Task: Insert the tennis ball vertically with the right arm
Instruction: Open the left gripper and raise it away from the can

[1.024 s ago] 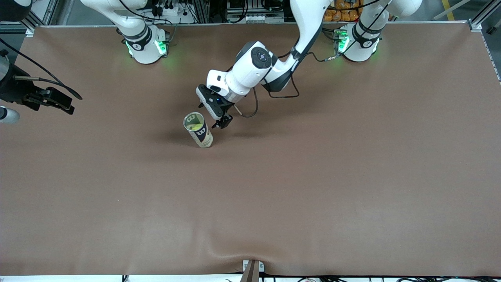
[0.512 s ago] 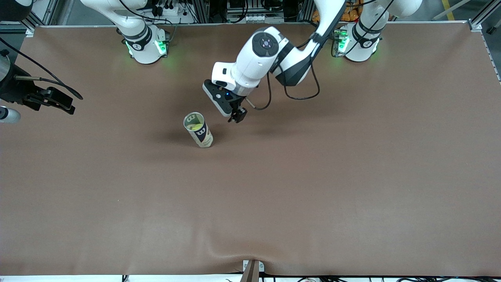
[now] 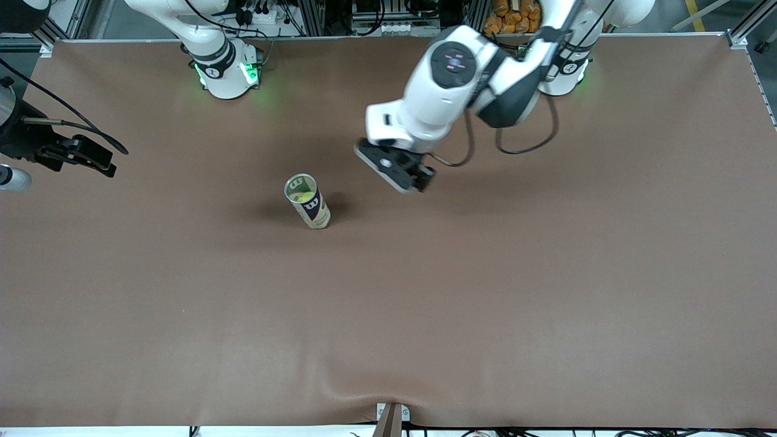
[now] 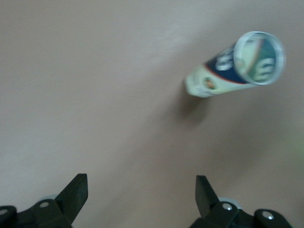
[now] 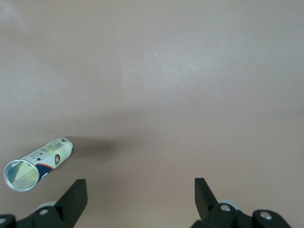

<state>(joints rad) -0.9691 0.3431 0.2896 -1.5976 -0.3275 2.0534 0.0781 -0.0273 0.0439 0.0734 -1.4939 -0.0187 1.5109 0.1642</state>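
Standing upright, the clear cylindrical tennis-ball can (image 3: 307, 201) holds a yellow-green ball; both empty black grippers, left (image 3: 405, 174) and right (image 5: 137, 202), gape and should clear it gently.

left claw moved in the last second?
Yes. The left claw, open and empty, has drawn away from the tennis ball can toward the left arm's end of the table; the can stands where it was.
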